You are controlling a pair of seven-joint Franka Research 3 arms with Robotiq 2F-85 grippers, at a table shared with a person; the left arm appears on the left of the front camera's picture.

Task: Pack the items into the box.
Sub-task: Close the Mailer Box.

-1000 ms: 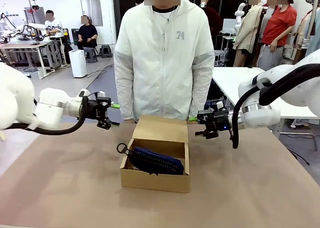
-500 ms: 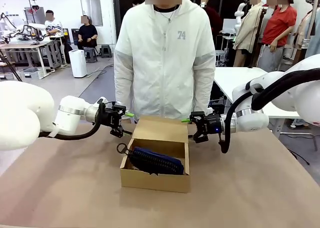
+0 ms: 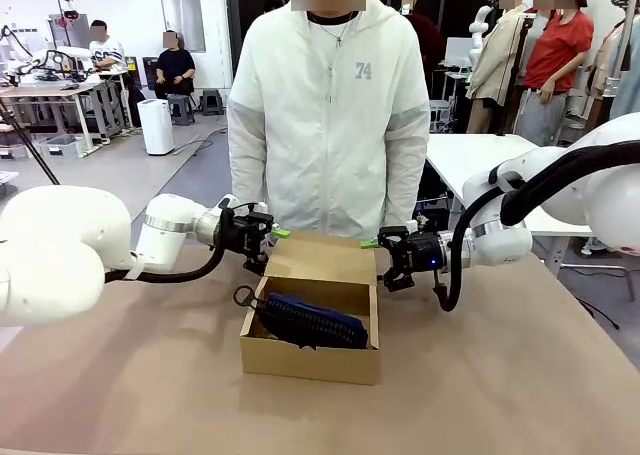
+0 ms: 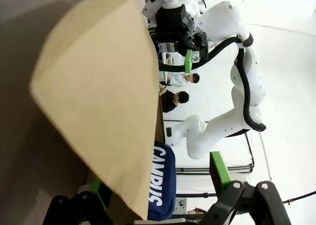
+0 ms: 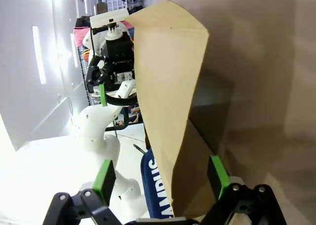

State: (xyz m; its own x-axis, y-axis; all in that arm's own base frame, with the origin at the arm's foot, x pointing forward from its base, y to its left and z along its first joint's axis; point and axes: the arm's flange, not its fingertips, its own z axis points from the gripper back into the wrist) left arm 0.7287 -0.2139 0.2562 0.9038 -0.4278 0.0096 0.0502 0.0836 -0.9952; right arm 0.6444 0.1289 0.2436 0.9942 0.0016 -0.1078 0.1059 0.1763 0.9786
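While left gripper [image 3: 270, 247] and right gripper [image 3: 381, 262] gape at its flap [image 3: 320, 260], the box [image 3: 310, 361] holds a pouch [image 3: 312, 323].

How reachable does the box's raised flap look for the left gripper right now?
Probably yes: the open left gripper sits right at the left edge of the flap, with nothing visible between them.

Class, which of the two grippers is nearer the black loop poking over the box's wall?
The left gripper: it hangs left of the flap, just above the black loop. The right gripper is across the box, right of the flap.
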